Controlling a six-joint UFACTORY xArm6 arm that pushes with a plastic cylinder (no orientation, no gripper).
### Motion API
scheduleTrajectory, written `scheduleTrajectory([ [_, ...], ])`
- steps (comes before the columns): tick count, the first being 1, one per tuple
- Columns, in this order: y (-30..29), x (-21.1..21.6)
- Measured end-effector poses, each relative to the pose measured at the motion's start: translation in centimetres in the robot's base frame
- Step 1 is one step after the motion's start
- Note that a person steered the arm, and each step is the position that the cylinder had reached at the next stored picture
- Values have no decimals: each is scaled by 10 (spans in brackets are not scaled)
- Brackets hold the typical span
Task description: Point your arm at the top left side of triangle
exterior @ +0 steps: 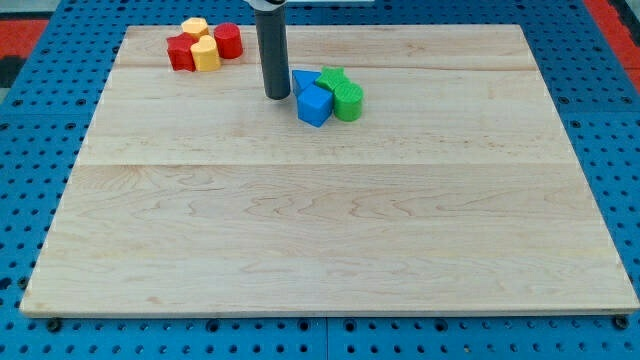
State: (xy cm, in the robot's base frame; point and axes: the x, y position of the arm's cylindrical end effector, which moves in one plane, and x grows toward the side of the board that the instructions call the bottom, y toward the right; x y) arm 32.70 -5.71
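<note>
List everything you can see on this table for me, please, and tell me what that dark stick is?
Wooden board: one, pale, lying on a blue pegboard.
Red blocks: two, near the view's top left.
Yellow blocks: two, beside the red ones.
Blue blocks: two, a cube and a triangle partly hidden behind it, top centre.
Green blocks: two, a rounded one and another behind it.
My tip: one dark rod end, just left of the blue triangle.
</note>
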Motion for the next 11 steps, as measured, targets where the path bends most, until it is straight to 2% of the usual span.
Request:
scheduleTrajectory([
  [2,8,0],
  [3,11,15],
  [4,11,68],
  [5,25,102],
  [6,68,97],
  [7,9,86],
  [8,-25,22],
  [9,-28,-27],
  [10,5,-41],
  [11,35,-23],
])
